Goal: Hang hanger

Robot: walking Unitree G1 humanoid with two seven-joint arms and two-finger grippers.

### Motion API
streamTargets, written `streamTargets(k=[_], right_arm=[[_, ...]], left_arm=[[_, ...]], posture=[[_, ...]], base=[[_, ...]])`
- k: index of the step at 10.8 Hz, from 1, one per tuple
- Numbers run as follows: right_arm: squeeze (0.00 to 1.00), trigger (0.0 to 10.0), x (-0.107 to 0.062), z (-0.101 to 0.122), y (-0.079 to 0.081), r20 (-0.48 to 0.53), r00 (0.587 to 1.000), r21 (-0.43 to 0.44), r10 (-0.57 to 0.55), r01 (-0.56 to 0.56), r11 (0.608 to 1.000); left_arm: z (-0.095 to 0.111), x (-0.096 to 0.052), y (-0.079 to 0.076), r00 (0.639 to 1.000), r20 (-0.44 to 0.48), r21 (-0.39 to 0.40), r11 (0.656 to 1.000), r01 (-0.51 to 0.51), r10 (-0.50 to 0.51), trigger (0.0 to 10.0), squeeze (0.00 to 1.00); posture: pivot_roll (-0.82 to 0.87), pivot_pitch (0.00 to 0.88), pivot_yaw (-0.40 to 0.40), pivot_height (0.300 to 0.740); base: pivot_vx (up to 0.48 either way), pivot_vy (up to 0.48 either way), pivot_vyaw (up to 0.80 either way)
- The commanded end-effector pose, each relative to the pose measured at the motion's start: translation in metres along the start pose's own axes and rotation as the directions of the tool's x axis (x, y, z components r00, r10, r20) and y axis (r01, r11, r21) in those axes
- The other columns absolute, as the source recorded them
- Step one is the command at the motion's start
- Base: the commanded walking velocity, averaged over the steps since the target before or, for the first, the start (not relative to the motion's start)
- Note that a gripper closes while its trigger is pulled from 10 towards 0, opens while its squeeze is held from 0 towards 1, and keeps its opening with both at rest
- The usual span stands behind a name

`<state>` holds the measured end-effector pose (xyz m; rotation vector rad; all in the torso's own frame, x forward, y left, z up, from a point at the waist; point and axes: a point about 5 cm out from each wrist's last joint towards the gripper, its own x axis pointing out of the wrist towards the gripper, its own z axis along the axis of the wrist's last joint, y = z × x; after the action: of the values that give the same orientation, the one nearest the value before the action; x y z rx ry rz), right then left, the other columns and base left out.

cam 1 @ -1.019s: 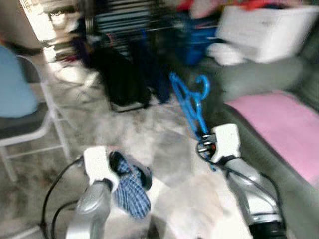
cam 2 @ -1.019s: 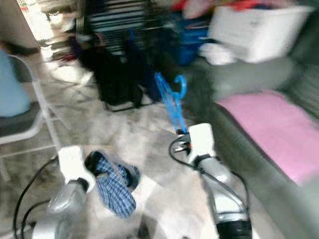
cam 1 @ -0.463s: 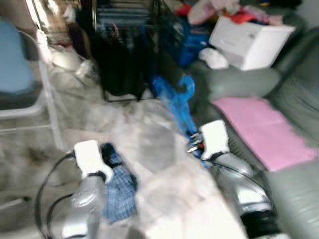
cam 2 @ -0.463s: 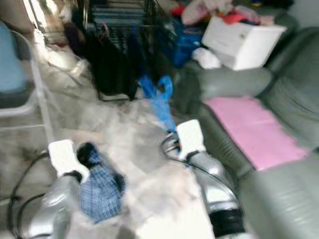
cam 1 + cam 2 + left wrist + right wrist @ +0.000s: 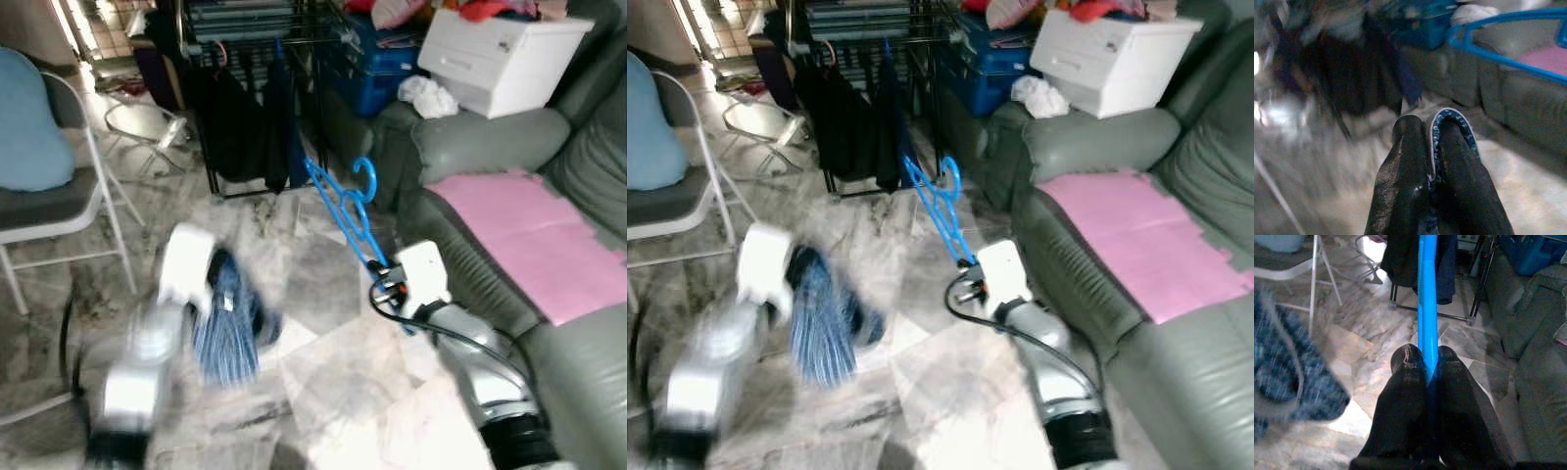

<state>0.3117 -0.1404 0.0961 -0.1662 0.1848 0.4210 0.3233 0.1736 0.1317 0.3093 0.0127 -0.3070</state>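
The right tool [image 5: 1426,363] is clenched on the straight bar of a bright blue plastic clothes hanger [image 5: 345,208], which sticks up and forward from it, its hook [image 5: 367,177] uppermost and pointing toward a black metal drying rack [image 5: 257,59] where dark garments [image 5: 235,132] hang over the marble-patterned tile floor [image 5: 323,284]. In the right wrist view the blue bar runs straight out between the two black fingers [image 5: 1400,401], pressed on either side of it. The left tool [image 5: 1434,161], blurred in the head views, grips a blue-and-white checked cloth [image 5: 223,318] that hangs down from it above the floor; in the left wrist view its two black fingers [image 5: 1405,166] are closed together with a thin fold of the checked fabric pinched between them. The hanger is held in the air between the two arms and the rack, apart from the rack's rails. To the robot's right stands a grey-green leather sofa [image 5: 470,157] with a pink mat [image 5: 529,230] lying on its seat and a white box [image 5: 500,59] sitting on its armrest end, a blue plastic crate [image 5: 377,69] just beside that. To the left is a white-framed folding chair [image 5: 69,211] with a light blue cushion [image 5: 29,122] resting against its back.
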Motion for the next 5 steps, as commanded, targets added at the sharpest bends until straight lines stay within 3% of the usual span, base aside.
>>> streamTargets(k=[1, 2, 4, 5], right_arm=[[0.0, 10.0, -0.001, 0.004, -0.005, 0.008, 1.0, -0.008, -0.001, 0.001, 1.0], [0.0, 10.0, -0.004, 0.015, -0.023, 0.019, 0.999, -0.061, 0.028, -0.027, 0.998], [0.0, 10.0, -0.013, 0.029, -0.042, 0.02, 0.996, -0.132, 0.087, -0.084, 0.988], [0.0, 10.0, -0.022, 0.032, -0.049, 0.002, 0.989, -0.163, 0.149, -0.147, 0.976]], left_arm=[[0.005, 0.005, 0.0, 0.999, 0.02, 0.087, 0.995, 0.046, -0.048, 10.0, 0.0], [0.018, 0.022, 0.013, 0.995, 0.005, 0.486, 0.87, 0.087, -0.102, 10.0, 0.0], [0.017, 0.031, 0.035, 0.999, -0.051, 0.611, 0.79, 0.039, -0.011, 10.0, 0.0], [0.014, 0.032, 0.045, 0.997, -0.069, 0.639, 0.769, 0.02, 0.03, 10.0, 0.0]], posture=[[-0.04, 0.0, 0.04, 0.74], [-0.06, 0.0, 0.06, 0.74], [-0.09, 0.0, 0.08, 0.74], [-0.1, 0.0, 0.087, 0.74]], base=[[0.0, 0.0, 0.0], [0.0, 0.0, 0.0], [0.0, 0.0, 0.0], [0.0, 0.0, 0.0]])
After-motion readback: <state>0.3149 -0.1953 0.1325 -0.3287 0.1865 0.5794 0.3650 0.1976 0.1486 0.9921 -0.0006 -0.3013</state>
